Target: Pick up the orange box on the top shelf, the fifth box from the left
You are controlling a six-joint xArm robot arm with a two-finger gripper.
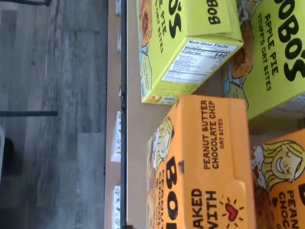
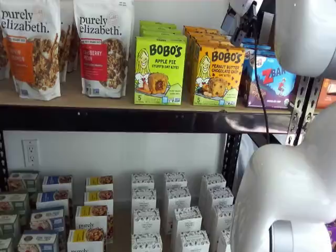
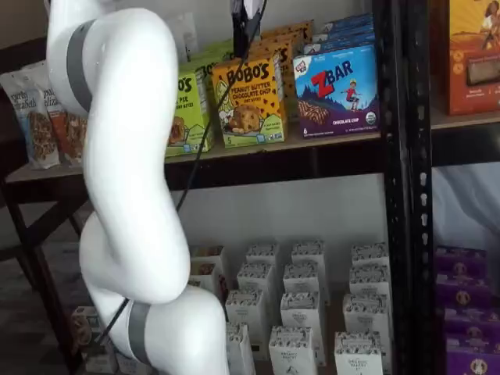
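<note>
The orange box (image 2: 218, 75), a Bobo's Peanut Butter Chocolate Chip carton, stands upright at the front of its row on the top shelf (image 2: 105, 101), between the lime-green Apple Pie box (image 2: 159, 70) and the blue ZBar box (image 2: 271, 77). It shows in both shelf views (image 3: 250, 101). In the wrist view the orange box (image 1: 205, 162) fills the near part, with the green box (image 1: 188, 47) beside it. My gripper (image 3: 241, 27) hangs from the view's top edge just above the orange row, with a cable beside it. Its fingers show as one dark shape with no gap visible.
Two Purely Elizabeth bags (image 2: 68, 47) stand left on the shelf. More orange and green boxes stand behind the front ones. A black upright (image 3: 402, 156) rises right of the ZBar box (image 3: 336, 90). Small white boxes (image 2: 173, 210) fill the lower shelf. My white arm (image 3: 125, 156) blocks part of both shelf views.
</note>
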